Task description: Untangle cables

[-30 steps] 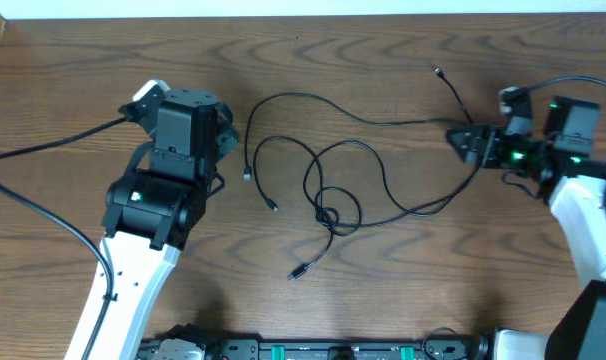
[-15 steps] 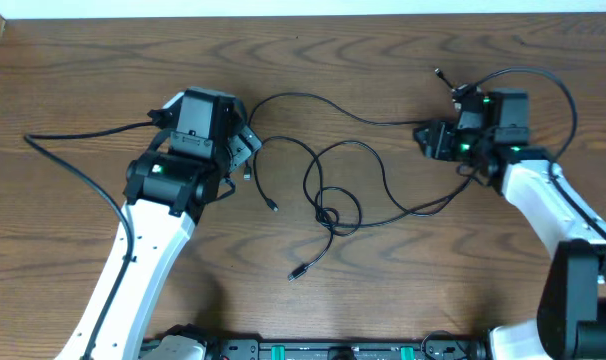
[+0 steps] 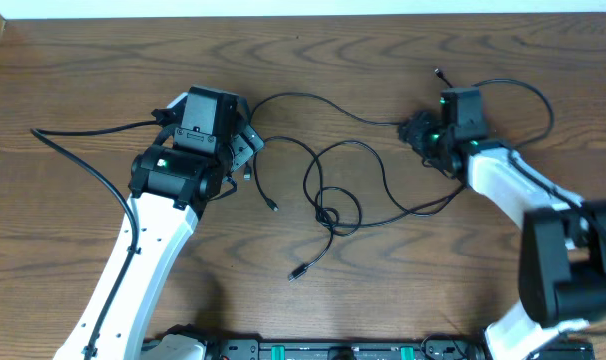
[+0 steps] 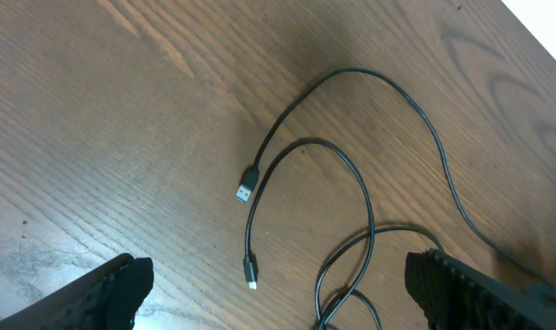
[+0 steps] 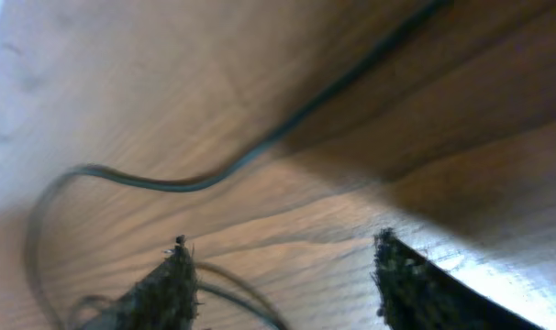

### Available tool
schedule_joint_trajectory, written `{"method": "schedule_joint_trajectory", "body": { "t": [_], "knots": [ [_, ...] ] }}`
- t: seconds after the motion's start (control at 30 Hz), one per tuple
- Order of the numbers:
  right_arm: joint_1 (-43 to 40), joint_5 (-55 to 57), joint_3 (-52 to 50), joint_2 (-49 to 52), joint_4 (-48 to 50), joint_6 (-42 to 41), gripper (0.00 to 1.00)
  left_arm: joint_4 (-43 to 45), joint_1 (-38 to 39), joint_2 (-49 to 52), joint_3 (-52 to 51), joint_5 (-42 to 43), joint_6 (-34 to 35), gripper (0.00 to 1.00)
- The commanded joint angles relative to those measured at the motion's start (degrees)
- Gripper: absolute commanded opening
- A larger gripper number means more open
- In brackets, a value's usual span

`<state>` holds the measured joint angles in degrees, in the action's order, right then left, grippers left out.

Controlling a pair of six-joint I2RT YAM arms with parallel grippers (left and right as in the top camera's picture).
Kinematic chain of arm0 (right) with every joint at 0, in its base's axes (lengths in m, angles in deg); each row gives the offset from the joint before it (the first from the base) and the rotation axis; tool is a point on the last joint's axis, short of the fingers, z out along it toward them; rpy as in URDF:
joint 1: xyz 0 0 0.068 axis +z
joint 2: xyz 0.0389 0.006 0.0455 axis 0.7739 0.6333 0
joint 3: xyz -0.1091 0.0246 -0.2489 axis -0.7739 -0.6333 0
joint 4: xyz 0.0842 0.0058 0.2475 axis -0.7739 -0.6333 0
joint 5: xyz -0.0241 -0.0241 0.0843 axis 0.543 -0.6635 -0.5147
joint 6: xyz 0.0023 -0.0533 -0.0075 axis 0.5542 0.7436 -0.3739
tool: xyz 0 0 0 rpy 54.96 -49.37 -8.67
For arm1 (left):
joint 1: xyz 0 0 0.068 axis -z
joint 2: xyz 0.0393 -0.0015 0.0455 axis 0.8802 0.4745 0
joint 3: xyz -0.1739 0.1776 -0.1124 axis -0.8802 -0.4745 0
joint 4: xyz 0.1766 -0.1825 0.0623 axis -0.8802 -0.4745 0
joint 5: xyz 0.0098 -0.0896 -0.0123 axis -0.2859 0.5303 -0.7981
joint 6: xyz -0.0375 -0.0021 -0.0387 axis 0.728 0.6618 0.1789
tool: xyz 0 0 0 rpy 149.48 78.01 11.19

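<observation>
The cables (image 3: 328, 190) are thin black cords lying in loose loops mid-table, crossing in a small knot (image 3: 328, 216). Plug ends lie at the left (image 3: 247, 176), the lower middle (image 3: 295, 272) and the far right (image 3: 438, 72). My left gripper (image 3: 248, 148) hovers open by the leftmost loop. In the left wrist view its fingers (image 4: 113, 289) stand wide apart over two plug ends (image 4: 247, 192). My right gripper (image 3: 411, 130) is open at the strand running to the far-right plug. In the right wrist view one cable (image 5: 287, 128) runs ahead, and another passes beside the left finger (image 5: 168, 289).
A thick black wire (image 3: 83, 135) trails left from the left arm, and another (image 3: 528, 90) arcs over the right arm. The table's back edge (image 3: 303, 14) runs along the top. A rail of fixtures (image 3: 313, 350) lines the front edge.
The right arm has swung left from near the table's right side to the cable strand. The left arm has moved right toward the loops, and its jaws have spread wider.
</observation>
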<state>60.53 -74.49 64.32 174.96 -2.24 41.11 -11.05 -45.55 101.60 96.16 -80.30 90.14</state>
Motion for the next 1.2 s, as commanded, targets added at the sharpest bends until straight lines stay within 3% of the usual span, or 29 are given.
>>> {"method": "schedule_joint_trajectory", "body": {
  "t": [0.0, 0.27, 0.47, 0.7, 0.93, 1.03, 1.17],
  "knots": [
    [2.0, 1.9, 6.3, 5.7, -0.5, -1.7, 0.73, -0.2, -0.3, 0.3, 0.9, 0.1, -0.1, 0.94],
    [5.8, 15.0, 16.6, 11.2, -9.6, -7.1, 0.71, -0.2, -0.3, 0.3, 0.9, 0.1, -0.1, 0.94],
    [7.6, 24.3, 16.9, 13.5, -11.1, -13.3, 0.54, -0.2, -0.3, 0.3, 0.9, 0.1, -0.1, 0.94],
    [10.3, 33.6, 16.9, 17.4, -9.1, -13.3, 0.56, -0.2, -0.3, 0.3, 0.9, 0.1, -0.1, 0.94],
    [11.0, 31.9, 16.9, 21.6, -5.7, -14.3, 0.46, -0.2, -0.3, 0.3, 0.9, 0.1, -0.1, 0.94],
    [11.1, 29.1, 17.1, 23.8, -4.6, -9.6, 0.36, -0.2, -0.3, 0.3, 0.9, 0.1, -0.1, 0.94],
    [11.8, 28.9, 17.1, 26.6, -6.9, -5.9, 0.32, -0.2, -0.3, 0.3, 0.9, 0.1, -0.1, 0.94]
  ]
}}
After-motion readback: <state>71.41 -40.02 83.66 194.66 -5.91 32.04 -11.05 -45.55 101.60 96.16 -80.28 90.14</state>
